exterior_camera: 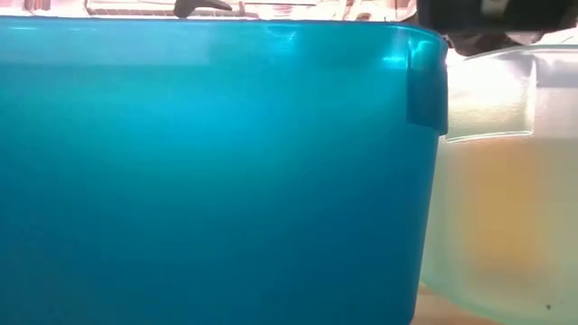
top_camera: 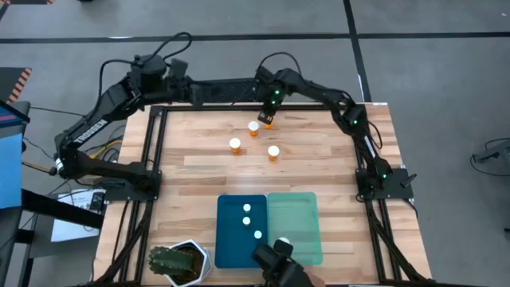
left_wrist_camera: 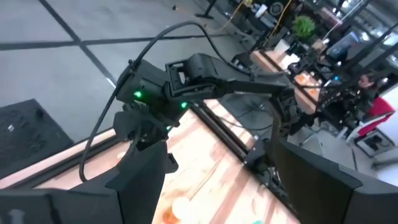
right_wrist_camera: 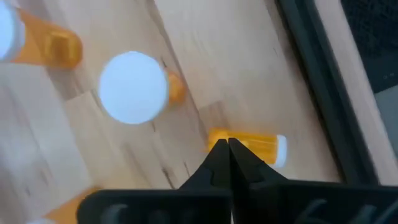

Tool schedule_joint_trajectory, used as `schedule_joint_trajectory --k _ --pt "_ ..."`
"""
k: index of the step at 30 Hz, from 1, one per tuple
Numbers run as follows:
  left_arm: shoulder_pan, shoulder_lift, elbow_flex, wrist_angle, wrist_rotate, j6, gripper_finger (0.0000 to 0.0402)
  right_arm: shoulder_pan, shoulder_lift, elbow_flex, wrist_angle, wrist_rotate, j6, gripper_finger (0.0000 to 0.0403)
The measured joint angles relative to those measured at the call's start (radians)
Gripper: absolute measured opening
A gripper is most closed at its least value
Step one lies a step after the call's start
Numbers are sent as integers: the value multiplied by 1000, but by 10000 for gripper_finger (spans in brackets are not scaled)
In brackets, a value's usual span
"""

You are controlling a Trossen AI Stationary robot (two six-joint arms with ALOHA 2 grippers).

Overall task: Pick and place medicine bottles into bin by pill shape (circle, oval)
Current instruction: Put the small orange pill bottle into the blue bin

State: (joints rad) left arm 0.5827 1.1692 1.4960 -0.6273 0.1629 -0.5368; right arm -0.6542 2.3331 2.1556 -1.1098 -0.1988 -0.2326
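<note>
Three medicine bottles stand on the wood with white caps up (top_camera: 253, 127) (top_camera: 235, 145) (top_camera: 273, 151). Another orange bottle (right_wrist_camera: 249, 146) lies on its side near the table's far rail, also seen at the gripper in the high view (top_camera: 268, 123). My right gripper (right_wrist_camera: 227, 144) is shut and points steeply down, its tips at that bottle's bottom end. The dark blue bin (top_camera: 241, 229) holds three bottles with caps up. The mint green bin (top_camera: 296, 227) stands to its right. My left gripper (top_camera: 185, 80) is open, raised at the far left. My right gripper has its shut fingertips (right_wrist_camera: 219, 149) over the lying bottle's orange bottom end (right_wrist_camera: 214, 135), coming from above. I cannot tell whether they touch it. The bottle lies flat on the wood, its white cap (right_wrist_camera: 281, 151) pointing away from the tips.
A spiky green plant in a white hexagonal pot (top_camera: 179, 261) stands at the near left corner. A dark camera mount (top_camera: 275, 259) sits at the near edge in front of the bins. Black rails (top_camera: 155, 151) frame the table. People sit in the room beyond (left_wrist_camera: 373, 93).
</note>
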Motion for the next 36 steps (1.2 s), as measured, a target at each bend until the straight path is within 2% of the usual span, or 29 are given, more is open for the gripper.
schedule_joint_trajectory --k 3,10,12,16,20,25,36 --pt "0 1 0 -32 0 13 286 -1 13 0 -12 1 6 2" --pt "0 4 -1 -43 -15 35 286 0 13 1 -29 78 6 1" --pt "0 4 -1 -43 -14 35 286 1 12 1 -65 61 -27 1" --pt "0 4 -1 -47 15 36 286 -28 -59 -3 -54 -40 -72 1" --pt "0 4 -1 -75 20 53 286 -91 -157 5 -5 13 -298 1" --pt "0 4 -1 -91 11 54 286 -151 -174 -2 66 8 -634 1" --pt "0 4 -2 -167 -4 70 286 -208 -77 4 49 14 -855 0"
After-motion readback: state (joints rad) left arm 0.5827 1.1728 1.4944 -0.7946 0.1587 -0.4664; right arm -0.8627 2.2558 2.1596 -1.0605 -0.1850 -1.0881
